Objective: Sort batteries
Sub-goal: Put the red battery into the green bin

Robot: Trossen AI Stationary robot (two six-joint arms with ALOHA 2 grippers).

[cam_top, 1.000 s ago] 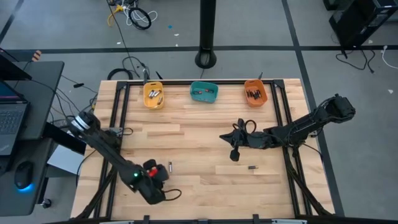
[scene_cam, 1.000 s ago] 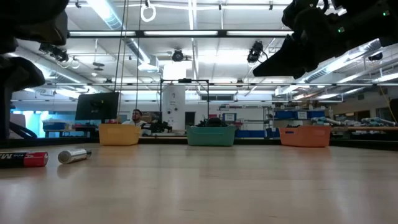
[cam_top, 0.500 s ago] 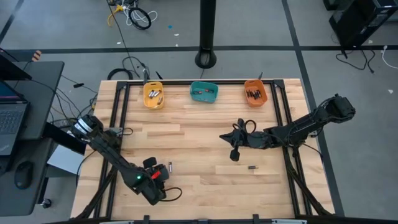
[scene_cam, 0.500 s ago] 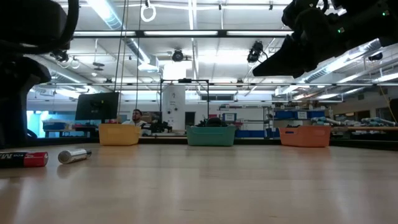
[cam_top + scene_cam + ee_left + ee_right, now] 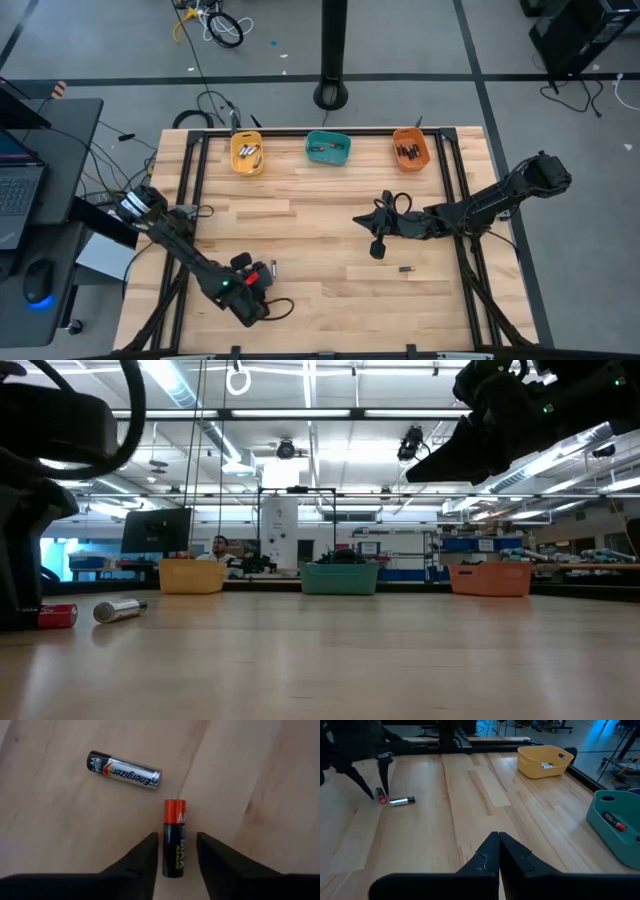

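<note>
A black battery with a red tip (image 5: 174,845) lies flat on the wood, and my left gripper (image 5: 176,855) is open with one finger on each side of it, a gap showing on both sides. A silver battery (image 5: 125,770) lies just beyond it. The high view puts this gripper (image 5: 255,275) near the table's near-left part, and the low view shows only the red tip (image 5: 57,616) beside the silver cell (image 5: 120,609). One more small battery (image 5: 406,269) lies right of centre. My right gripper (image 5: 378,245) is shut and hangs above mid-table.
Three bins stand along the far edge: yellow (image 5: 247,153), teal (image 5: 328,148) and orange (image 5: 410,148), each with batteries inside. The black frame rails (image 5: 185,200) run along the table's sides. Bare wood lies between the two arms.
My left gripper has come down over the red-tipped battery. In the low view its dark fingers now hide the black body, and only the red end shows. The batteries and my right arm have kept still.
</note>
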